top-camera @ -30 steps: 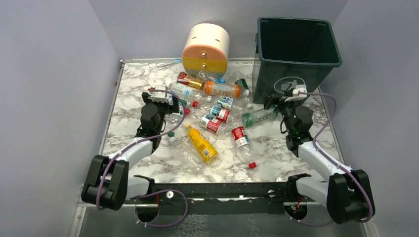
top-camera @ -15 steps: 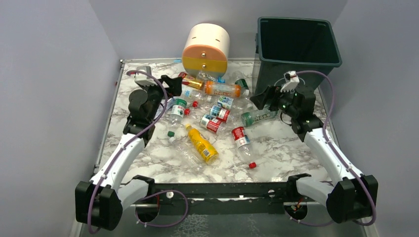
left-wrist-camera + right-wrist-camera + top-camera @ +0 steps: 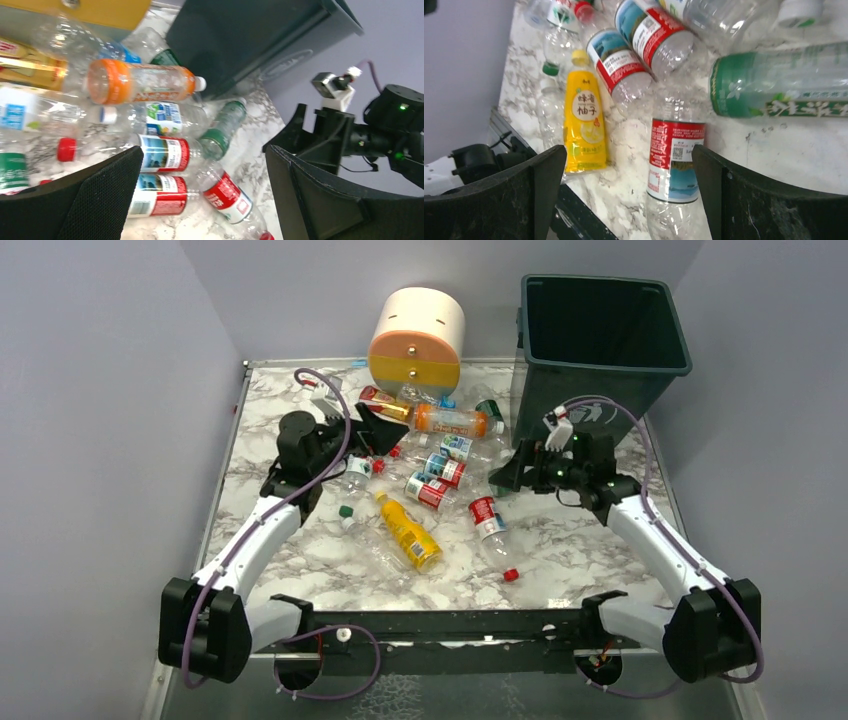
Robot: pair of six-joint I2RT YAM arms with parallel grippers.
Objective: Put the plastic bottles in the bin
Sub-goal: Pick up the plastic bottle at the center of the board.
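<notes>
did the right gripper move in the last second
Yes. In the top view the right gripper has swung left and a little toward the robot's base, away from the bin and out over the bottles, jaws open.

white-and-grey marbled counter; dark green bin; yellow bottle; cream, orange and yellow drawer unit.

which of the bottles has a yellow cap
The yellow juice bottle lying on its side toward the near edge of the table. It alone is yellow all over; the rest are clear with red, green, blue or orange labels.
</notes>
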